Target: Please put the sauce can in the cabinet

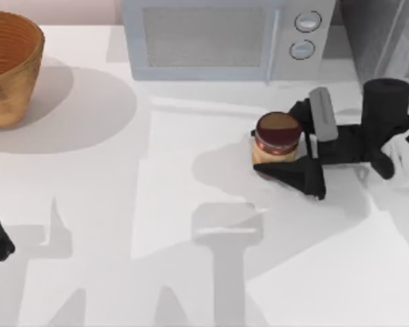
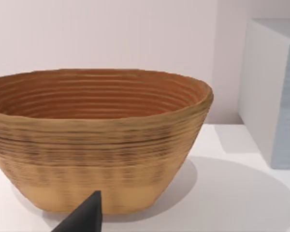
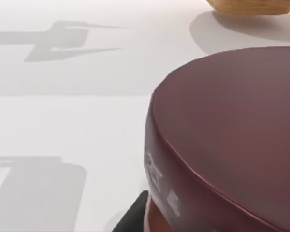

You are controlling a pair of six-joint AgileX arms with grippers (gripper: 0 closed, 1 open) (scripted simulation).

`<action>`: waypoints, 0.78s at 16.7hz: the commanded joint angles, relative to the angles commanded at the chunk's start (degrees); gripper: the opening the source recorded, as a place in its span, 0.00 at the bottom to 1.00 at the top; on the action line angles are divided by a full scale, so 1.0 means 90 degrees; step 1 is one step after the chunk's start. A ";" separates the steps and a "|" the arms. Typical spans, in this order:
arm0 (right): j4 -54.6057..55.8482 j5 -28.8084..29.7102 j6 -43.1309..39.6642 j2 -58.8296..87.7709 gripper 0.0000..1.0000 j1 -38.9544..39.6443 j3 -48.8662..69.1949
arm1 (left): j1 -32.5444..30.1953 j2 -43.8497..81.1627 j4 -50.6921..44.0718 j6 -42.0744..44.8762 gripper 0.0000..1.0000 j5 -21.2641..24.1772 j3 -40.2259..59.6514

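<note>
Top view shows the right gripper [image 1: 284, 151] closed around the sauce can [image 1: 277, 138] on the table [image 1: 123, 225], right of centre; the cabinet [image 1: 385, 37] waits far right. Lift and placement remain. The left arm sits parked at the left edge.

White surface [image 1: 88, 225] with three things on it.
Sauce can [image 1: 277, 139] between the right fingers [image 1: 296, 178]; microwave [image 1: 211, 37] beyond them; woven basket [image 1: 10, 68] well apart.

Sauce can [image 1: 278, 139] before microwave [image 1: 218, 37]; basket [image 1: 7, 68] far left
</note>
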 joint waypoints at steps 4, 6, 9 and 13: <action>0.0000 0.0000 0.0000 0.0000 0.00 0.0000 0.0000 | 0.0000 0.0000 0.0000 0.0000 1.00 0.0000 0.0000; 0.0003 0.0001 0.0006 -0.0005 0.00 -0.0024 0.0005 | 0.0000 0.0000 0.0000 0.0000 1.00 0.0000 0.0000; -0.0235 0.0020 0.0040 -0.0240 0.00 -0.0025 0.0009 | 0.0000 0.0000 0.0000 0.0000 1.00 0.0000 0.0000; -0.1307 0.0013 0.0059 -0.1195 0.00 -0.0021 0.0116 | 0.0000 0.0000 0.0000 0.0000 1.00 0.0000 0.0000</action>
